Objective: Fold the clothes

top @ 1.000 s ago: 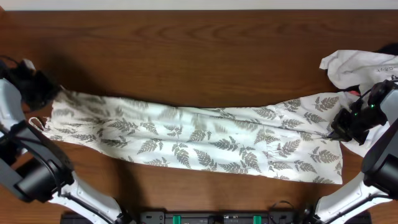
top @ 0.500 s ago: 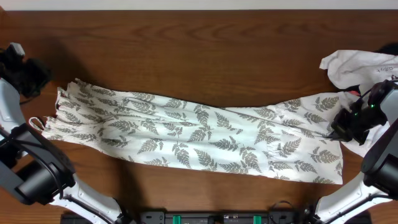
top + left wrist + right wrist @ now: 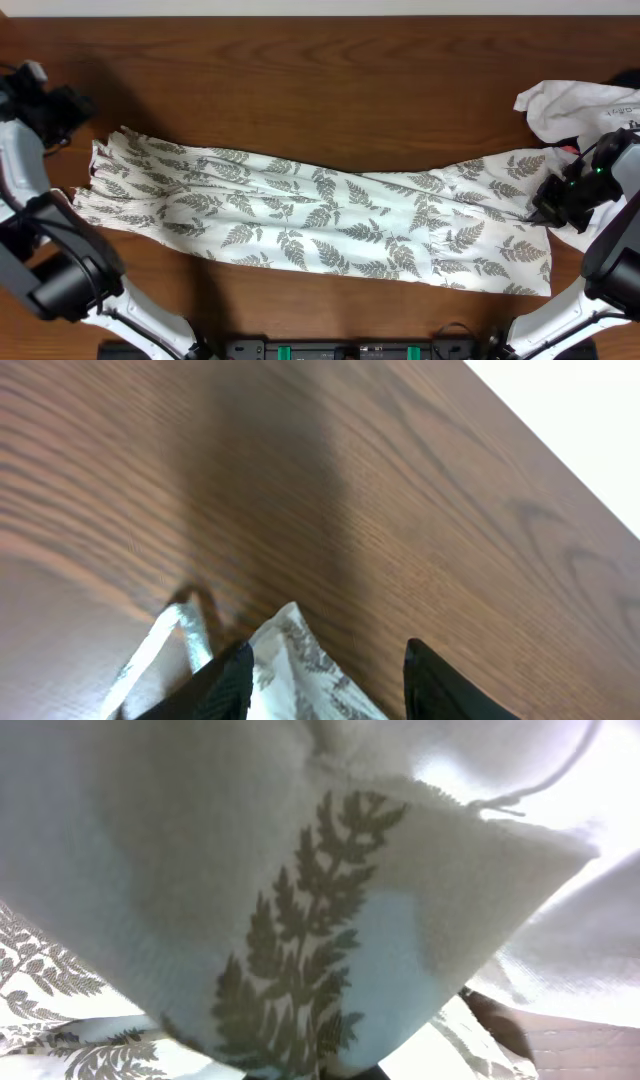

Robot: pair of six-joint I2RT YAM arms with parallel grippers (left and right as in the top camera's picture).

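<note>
A: Your large white thin fabric garment printed with grey-green fern leaves (image 3: 320,225) is lying stretched out along the brown wooden table (image 3: 330,80), reaching from the left side to the right side.

B: Yes, and your left gripper (image 3: 72,108) is hovering near its far left corner. In the left wrist view you are looking at two black fingertips (image 3: 232,678) standing apart and holding nothing. Only the tips are showing, because the bottom edge is cutting off the rest. A pointed corner of the printed garment (image 3: 300,670) is peeking in between them, lying on the wood.

A: Your right gripper (image 3: 540,212) is sitting on the right end of the same garment, and small creases are running toward it. In the right wrist view the leaf-printed cloth (image 3: 290,970) is hanging directly before the lens and is covering the fingers, so you are seeing only slivers of their black tips at the bottom edge. They are closed, and the bunched fold is suggesting they are pinching this cloth.

B: At the far right a plain white crumpled garment (image 3: 575,105) is lying near the printed one. Your right arm is hiding part of it and the picture edge is cutting off another part. The small dark marks on it are too tiny for reading.
</note>
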